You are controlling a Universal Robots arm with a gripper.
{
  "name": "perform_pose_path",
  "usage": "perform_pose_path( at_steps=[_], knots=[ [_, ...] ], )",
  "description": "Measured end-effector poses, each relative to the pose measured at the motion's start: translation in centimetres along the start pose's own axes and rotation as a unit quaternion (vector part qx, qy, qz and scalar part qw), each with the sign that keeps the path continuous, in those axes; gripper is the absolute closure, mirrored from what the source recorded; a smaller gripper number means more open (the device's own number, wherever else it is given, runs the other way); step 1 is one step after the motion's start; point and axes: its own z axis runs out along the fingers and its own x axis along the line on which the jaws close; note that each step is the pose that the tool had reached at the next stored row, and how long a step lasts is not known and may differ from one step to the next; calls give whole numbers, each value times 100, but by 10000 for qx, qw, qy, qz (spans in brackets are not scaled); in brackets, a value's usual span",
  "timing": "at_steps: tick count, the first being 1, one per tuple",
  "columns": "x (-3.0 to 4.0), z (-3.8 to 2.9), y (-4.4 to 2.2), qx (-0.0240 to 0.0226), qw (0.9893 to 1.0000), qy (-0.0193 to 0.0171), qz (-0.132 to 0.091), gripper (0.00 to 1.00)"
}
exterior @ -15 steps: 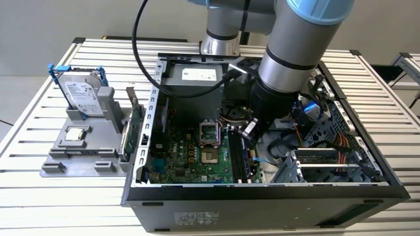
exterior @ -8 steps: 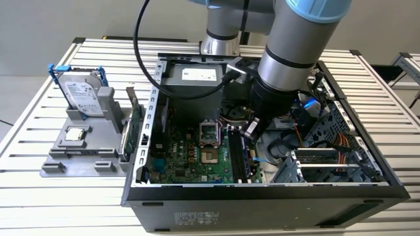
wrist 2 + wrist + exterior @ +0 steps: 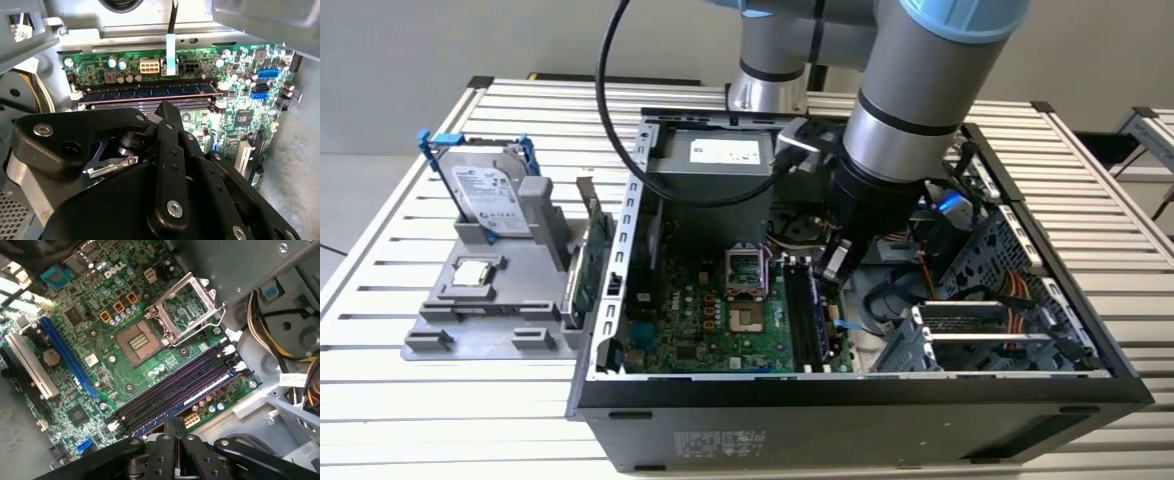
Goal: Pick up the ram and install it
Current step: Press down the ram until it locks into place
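**Ram seated, pincer above the board**

My pincer (image 3: 834, 262) hangs inside the open computer case (image 3: 854, 390), fingers drawn together on nothing. The ram (image 3: 150, 91) lies in the outermost slot of the motherboard (image 3: 100, 355), just below it. The case rests on a slatted metal counter (image 3: 400, 400), beside a grey wall.

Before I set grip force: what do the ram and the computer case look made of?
The ram: dark blue-green circuit board, likely rigid laminate, matte, seated edge-on in its slot. The computer case: probably painted sheet metal outside, with bare grey folded panels inside.
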Motion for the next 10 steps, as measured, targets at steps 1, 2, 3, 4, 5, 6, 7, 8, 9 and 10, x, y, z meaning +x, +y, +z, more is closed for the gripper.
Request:
perform_pose_path(
  at_steps=[1,2,3,4,5,6,7,8,9,10],
  knots=[
    [-2,0,2,5,10000,1,-78,100],
    [-5,0,3,10,9999,2,-152,100],
    [-7,0,5,15,9997,3,-226,100],
    [-9,0,6,20,9995,4,-305,100],
    [-10,0,7,24,9993,5,-378,100],
    [-11,0,7,29,9990,7,-451,100],
    [-12,-1,8,34,9986,8,-532,100],
    [-12,-1,8,39,9981,9,-607,100],
    [-13,-1,9,44,9976,10,-684,100],
    [-14,0,9,50,9970,11,-769,100]
  ],
)
